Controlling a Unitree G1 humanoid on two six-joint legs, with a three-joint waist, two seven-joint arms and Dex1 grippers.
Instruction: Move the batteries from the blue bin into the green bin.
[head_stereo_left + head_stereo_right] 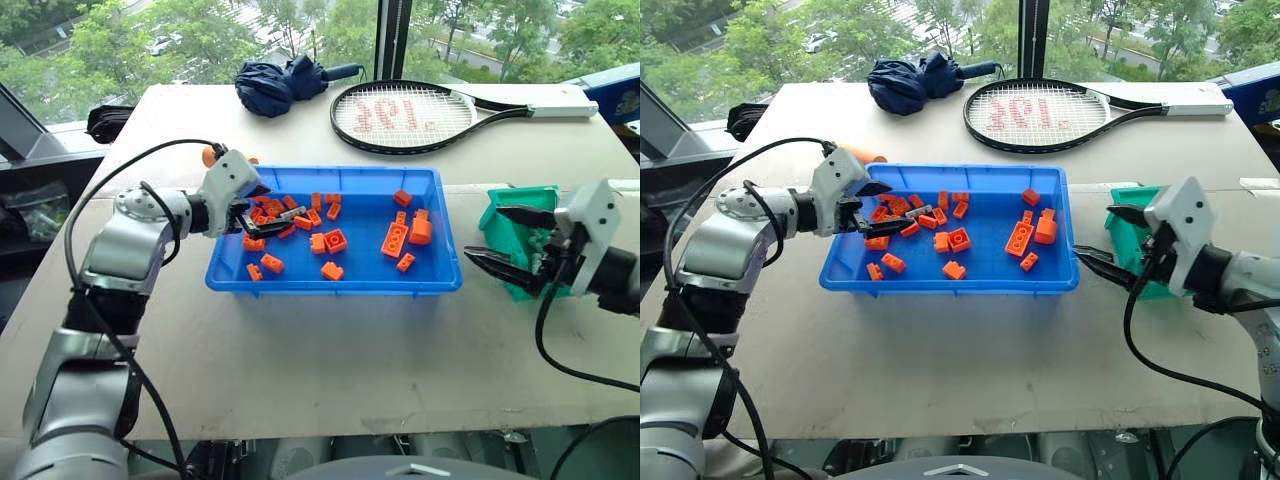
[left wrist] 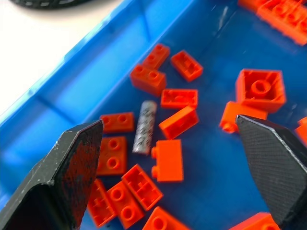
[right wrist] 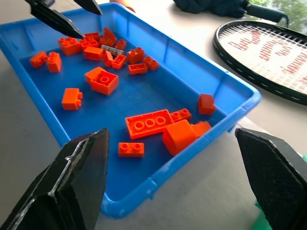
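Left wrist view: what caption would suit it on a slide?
Open left gripper poised over a silver battery lying among orange bricks in the blue bin.

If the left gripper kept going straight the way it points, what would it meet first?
Probably the battery lying among the orange bricks in the blue bin; it sits between the open fingers, though depth is unclear.

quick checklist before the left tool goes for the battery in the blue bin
1. Left tool open: ok, black fingers spread wide.
2. Small silver-grey metal battery in view in the large shallow blue plastic bin: ok, lying flat.
3. Battery free to grasp: not ok, orange toy bricks crowd it on both sides.
4. Left tool lined up: cannot tell, the battery sits nearer one finger.
5. Right tool empty and open: ok, beside the small teal-green plastic bin.
6. More batteries remaining: cannot tell.
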